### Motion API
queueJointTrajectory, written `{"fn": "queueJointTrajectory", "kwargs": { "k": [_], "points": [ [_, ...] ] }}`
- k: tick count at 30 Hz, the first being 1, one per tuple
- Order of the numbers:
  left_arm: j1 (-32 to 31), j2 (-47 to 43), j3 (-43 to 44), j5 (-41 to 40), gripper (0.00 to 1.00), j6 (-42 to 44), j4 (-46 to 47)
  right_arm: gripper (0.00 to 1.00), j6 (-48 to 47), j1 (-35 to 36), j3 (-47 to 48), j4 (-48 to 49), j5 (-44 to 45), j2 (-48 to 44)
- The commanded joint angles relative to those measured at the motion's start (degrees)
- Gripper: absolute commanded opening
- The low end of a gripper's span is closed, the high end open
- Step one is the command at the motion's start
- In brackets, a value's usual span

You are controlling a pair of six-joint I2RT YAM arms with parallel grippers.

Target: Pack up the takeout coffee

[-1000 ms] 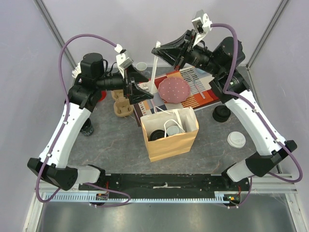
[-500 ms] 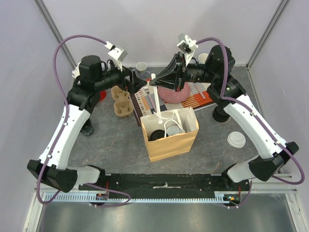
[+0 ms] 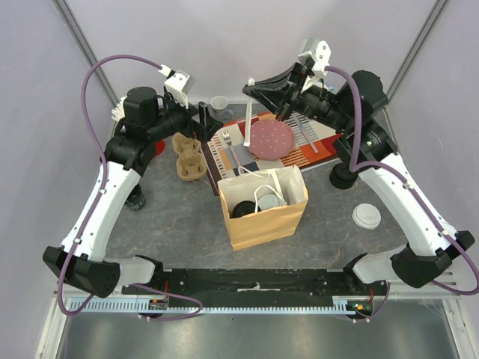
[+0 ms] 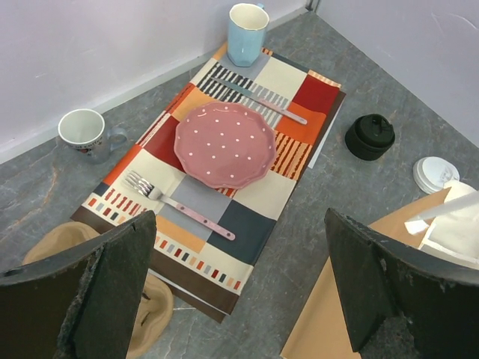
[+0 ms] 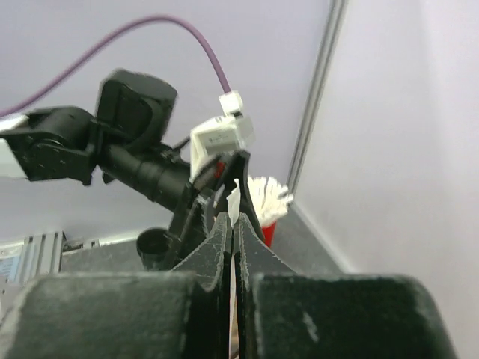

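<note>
The brown paper bag (image 3: 263, 218) stands open mid-table. Inside it a black-lidded takeout coffee (image 3: 243, 209) sits beside the bag's folded white handle loop (image 3: 268, 198). White lids lie stacked on the table right of the bag, also in the left wrist view (image 4: 436, 173). High behind the bag, my right gripper (image 3: 252, 84) is shut on a white paper-wrapped straw (image 3: 246, 120), whose tip pokes out above the closed tips (image 5: 233, 217). My left gripper (image 3: 203, 123) hangs open and empty over the placemat's far left corner.
On the striped placemat (image 3: 224, 161) lie a pink dotted plate (image 3: 271, 138), fork (image 3: 230, 146) and knife (image 4: 262, 101). Behind it stand a blue mug (image 4: 247, 34) and a white mug (image 3: 218, 103). A cardboard cup carrier (image 3: 187, 157) sits left, a black jar (image 3: 343, 176) right.
My right gripper dipped toward the bag with the wrapped straw, then rose back up and to the right. My left gripper drew back and left from the bag's rim, staying open.
</note>
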Motion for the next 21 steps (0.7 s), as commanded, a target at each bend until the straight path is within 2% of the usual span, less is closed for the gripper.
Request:
{"fn": "queueJointTrajectory", "kwargs": {
  "k": [1,3,4,5,6,8,12,20,21],
  "points": [
    [0.07,-1.14,0.02,-1.64,1.0,-0.39,2.45,0.0,6.61,0.17,-3.21,18.52,-7.03,-4.02],
    [0.15,-1.23,0.02,-2.08,1.0,-0.3,2.36,0.0,16.18,0.26,-1.9,25.56,-13.79,-1.84],
    [0.15,-1.14,-0.07,-2.26,1.0,-0.13,2.45,0.0,19.26,0.35,-1.28,27.49,-20.79,-0.43],
    [0.15,-1.14,-0.24,-2.43,1.0,-0.04,2.45,0.0,24.25,0.61,-0.49,29.08,-23.99,1.06],
    [0.15,-1.14,-0.42,-3.39,1.0,0.13,2.54,0.0,25.26,0.53,-0.05,28.66,-25.76,3.6],
    [0.15,-1.14,-0.86,-5.06,1.0,0.22,2.62,0.0,24.4,0.61,-0.48,23.07,-28.15,5.29],
    [0.24,-2.19,-1.56,-8.32,1.0,1.19,2.71,0.0,16.14,0.61,-1.27,10.92,-29.73,6.43],
    [0.24,-3.33,-3.67,-8.15,1.0,2.86,3.77,0.0,17.97,0.7,-2.94,5.89,-34.66,8.19],
    [0.24,-3.42,-3.76,-8.06,1.0,2.86,3.85,0.03,18.49,0.61,-3.12,5.81,-35.27,8.28]
  ]
}}
